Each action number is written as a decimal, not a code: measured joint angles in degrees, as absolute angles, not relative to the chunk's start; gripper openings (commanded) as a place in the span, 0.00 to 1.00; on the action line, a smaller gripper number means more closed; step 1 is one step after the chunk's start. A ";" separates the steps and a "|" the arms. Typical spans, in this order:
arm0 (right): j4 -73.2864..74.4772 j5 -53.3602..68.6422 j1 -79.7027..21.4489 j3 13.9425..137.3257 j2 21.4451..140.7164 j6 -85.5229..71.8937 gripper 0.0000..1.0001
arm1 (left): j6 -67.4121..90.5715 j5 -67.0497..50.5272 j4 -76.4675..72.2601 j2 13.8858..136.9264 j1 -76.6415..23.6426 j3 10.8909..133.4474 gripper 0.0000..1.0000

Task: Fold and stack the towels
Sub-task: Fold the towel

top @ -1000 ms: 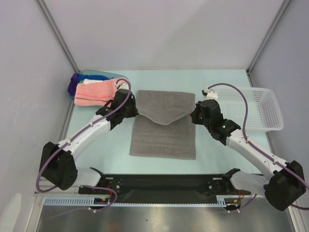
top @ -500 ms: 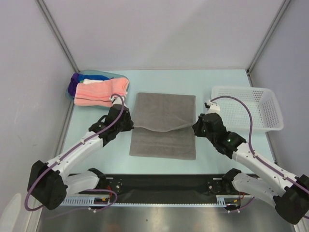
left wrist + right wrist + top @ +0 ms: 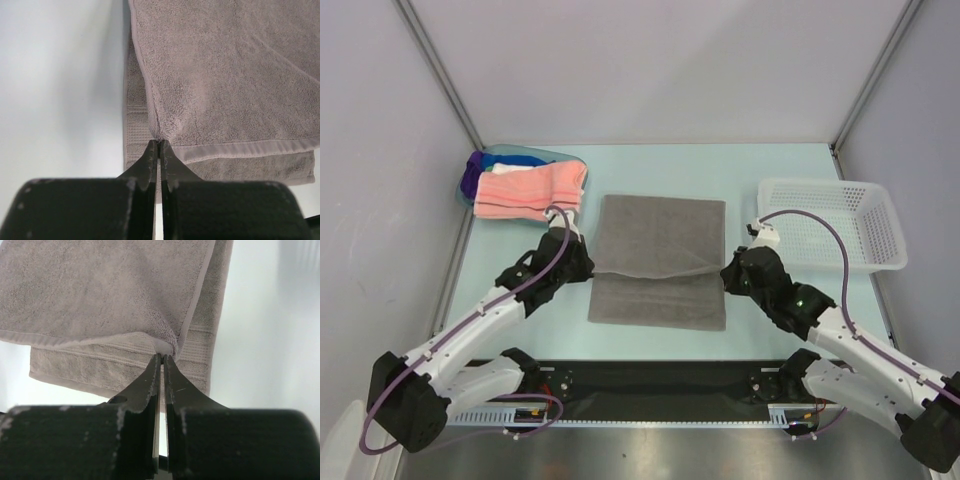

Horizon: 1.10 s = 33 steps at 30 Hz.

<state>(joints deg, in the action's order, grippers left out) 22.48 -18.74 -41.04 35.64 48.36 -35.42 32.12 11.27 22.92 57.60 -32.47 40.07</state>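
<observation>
A grey towel (image 3: 660,240) lies on the table in the middle, its far half folded toward me over the near half. My left gripper (image 3: 588,268) is shut on the folded layer's left corner; the left wrist view shows the corner pinched at my fingertips (image 3: 158,142). My right gripper (image 3: 727,271) is shut on the right corner, seen pinched in the right wrist view (image 3: 162,355). The folded edge sags between them above the lower layer (image 3: 655,300). A salmon pink towel (image 3: 528,190) lies folded at the back left over blue and purple towels (image 3: 472,175).
A translucent blue tub (image 3: 510,155) holds the towel pile at the back left. A white mesh basket (image 3: 835,225) stands at the right. Grey walls enclose the table on three sides.
Both grippers have drawn the towel's far edge toward me, from about the middle of the towel to near two thirds down. The folded layer now lies flatter and sags less.
</observation>
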 measured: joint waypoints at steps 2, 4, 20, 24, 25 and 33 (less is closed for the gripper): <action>22.98 -19.05 -41.32 35.48 47.68 -35.75 0.00 | 32.12 11.20 23.51 56.93 -32.53 40.05 0.00; 23.31 -19.20 -41.52 35.48 47.09 -36.03 0.00 | 32.12 11.20 23.83 56.18 -32.58 40.05 0.00; 25.52 -20.25 -44.12 33.85 45.43 -38.79 0.00 | 33.61 8.40 24.75 52.73 -33.65 36.14 0.00; 26.00 -20.36 -45.17 32.60 45.36 -39.88 0.00 | 34.06 8.03 24.71 52.71 -33.65 34.92 0.00; 26.13 -20.38 -45.39 32.49 45.32 -40.10 0.00 | 34.13 7.79 24.75 52.71 -33.65 34.74 0.00; 26.28 -20.71 -46.19 32.38 44.64 -40.86 0.00 | 34.57 6.74 24.75 52.71 -33.65 34.15 0.00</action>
